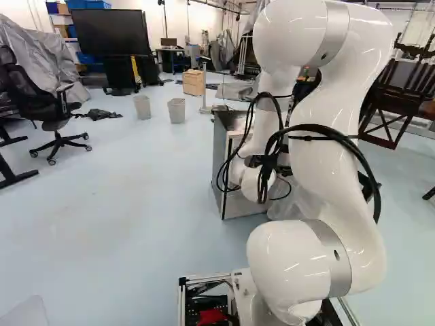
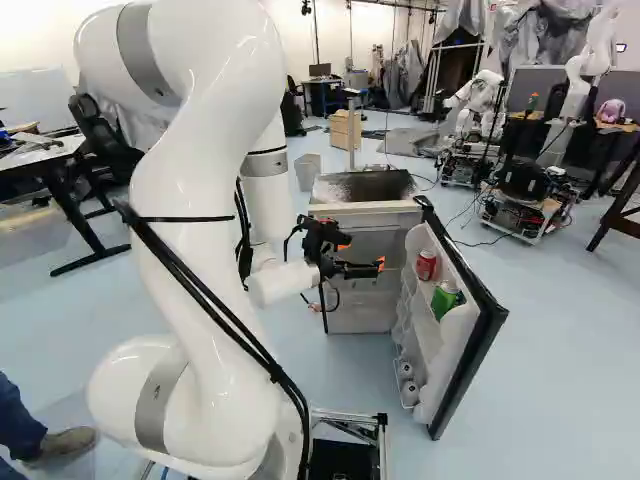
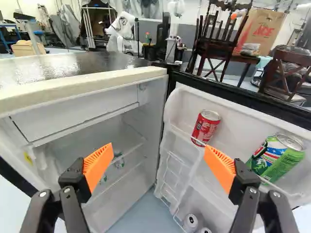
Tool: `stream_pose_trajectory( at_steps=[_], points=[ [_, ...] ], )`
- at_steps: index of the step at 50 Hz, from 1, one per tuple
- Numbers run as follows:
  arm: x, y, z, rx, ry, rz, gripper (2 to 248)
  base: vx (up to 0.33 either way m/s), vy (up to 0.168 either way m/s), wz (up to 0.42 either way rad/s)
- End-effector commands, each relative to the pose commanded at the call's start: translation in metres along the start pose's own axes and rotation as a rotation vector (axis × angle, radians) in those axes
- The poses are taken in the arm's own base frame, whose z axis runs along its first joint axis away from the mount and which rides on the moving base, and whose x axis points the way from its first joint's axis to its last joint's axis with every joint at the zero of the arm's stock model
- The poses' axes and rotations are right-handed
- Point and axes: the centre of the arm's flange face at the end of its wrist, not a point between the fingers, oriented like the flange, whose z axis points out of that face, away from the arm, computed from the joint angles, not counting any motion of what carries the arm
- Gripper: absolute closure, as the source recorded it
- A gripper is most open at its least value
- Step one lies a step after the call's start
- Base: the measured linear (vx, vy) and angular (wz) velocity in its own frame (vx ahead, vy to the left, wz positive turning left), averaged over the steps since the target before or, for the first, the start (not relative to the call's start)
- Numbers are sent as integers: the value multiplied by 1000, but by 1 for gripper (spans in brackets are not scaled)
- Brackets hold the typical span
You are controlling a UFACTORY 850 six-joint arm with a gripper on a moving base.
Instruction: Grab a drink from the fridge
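Red can, green can, lower cans, in door

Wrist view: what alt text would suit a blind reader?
A black two-fingered gripper with orange pads stands open before an open white-lined fridge. The white inner door holds a red metal can and a green metal can; two silver can ends show lower down.

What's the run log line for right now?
fridge: door open | drinks: red can, green can upright-ish in door rack | gripper: open, empty, facing fridge | grab: not yet made
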Motion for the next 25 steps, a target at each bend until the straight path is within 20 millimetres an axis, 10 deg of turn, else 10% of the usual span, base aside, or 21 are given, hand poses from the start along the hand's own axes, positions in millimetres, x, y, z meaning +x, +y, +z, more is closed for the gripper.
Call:
stream_pose_trajectory(
  at_steps=[25],
  points=[
    [2,-13,17,-106,21,34,3,0,0,0]
  ],
)
